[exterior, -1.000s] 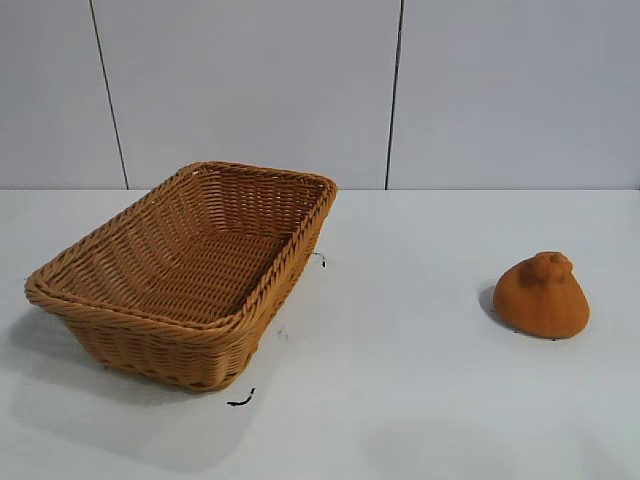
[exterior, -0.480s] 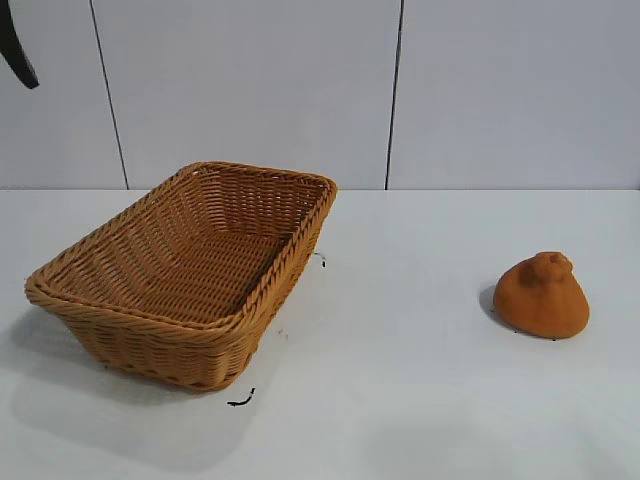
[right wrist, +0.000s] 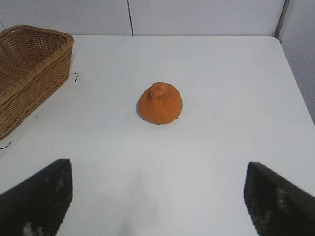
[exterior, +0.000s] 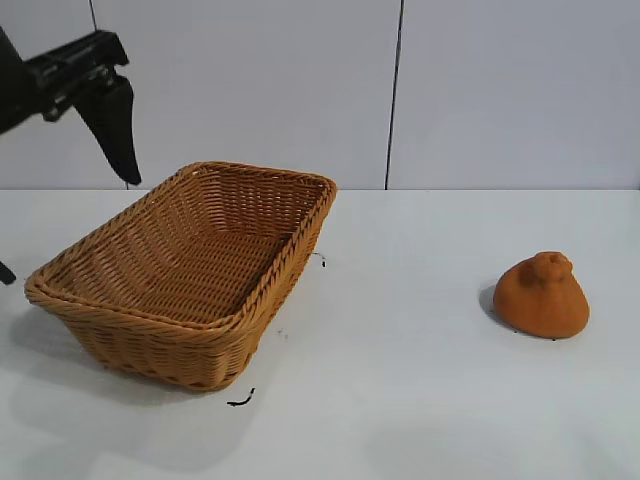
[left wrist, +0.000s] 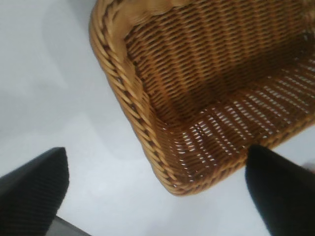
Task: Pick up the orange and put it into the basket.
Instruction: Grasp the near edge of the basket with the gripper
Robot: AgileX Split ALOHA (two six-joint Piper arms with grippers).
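I see the basket (exterior: 190, 270) on the table's left half, its long axis running from the near-left corner back toward the wall, and it holds nothing. My left gripper (exterior: 70, 180) hangs above its near-left end with jaws spread wide, gripping nothing; the orange (exterior: 541, 294) lies well away from it, across the table on the right side. My right gripper (right wrist: 157, 196), jaws likewise spread and bare, faces that orange head-on, so I judge it the nearer arm. The orange sits flat on its broad base, knob pointing straight up.
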